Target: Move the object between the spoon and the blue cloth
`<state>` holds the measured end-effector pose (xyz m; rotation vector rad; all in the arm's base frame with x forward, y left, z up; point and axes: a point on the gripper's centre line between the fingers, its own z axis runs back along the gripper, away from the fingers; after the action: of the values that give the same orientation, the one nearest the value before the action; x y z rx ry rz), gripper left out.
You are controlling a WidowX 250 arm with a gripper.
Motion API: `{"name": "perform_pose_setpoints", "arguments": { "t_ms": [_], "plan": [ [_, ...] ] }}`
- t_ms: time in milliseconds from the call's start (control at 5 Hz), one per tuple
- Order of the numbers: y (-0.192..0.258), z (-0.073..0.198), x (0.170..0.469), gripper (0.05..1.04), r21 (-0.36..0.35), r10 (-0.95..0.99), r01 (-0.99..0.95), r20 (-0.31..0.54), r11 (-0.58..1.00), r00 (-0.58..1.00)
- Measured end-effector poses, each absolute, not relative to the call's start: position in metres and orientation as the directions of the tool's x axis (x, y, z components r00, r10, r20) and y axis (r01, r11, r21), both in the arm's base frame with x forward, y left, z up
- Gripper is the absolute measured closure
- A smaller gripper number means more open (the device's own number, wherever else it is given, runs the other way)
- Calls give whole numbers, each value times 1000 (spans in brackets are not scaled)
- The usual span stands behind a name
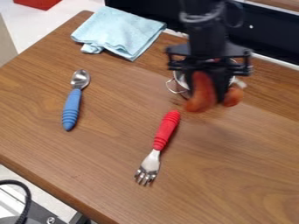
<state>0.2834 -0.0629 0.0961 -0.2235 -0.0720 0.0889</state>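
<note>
Hand (215,97) clamped on an orange-red object (201,97), blurred; behind it, a metal pot (182,80) is partly hidden.

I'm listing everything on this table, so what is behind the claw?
Part of a shiny metal item shows behind the claw, with a thin wire loop. The claw and the orange thing at it cover the rest, so I cannot tell its full shape or contents.

And there's the lane, up the bench (111,170) between spoon (71,107) and red fork (166,129)! Blue cloth (119,30) guards the upper-left corner, silvery thing (180,79) blocking near the back edge!
</note>
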Motion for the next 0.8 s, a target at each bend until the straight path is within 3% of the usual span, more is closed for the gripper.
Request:
{"name": "perform_pose_setpoints", "arguments": {
  "t_ms": [200,400,800],
  "plan": [
    [-26,99,274,670,-188,129,-108,101,976,987],
    [15,95,283,670,-168,224,-198,155,966,962],
    [63,65,312,670,-93,387,-376,169,922,907]
  ]
}}
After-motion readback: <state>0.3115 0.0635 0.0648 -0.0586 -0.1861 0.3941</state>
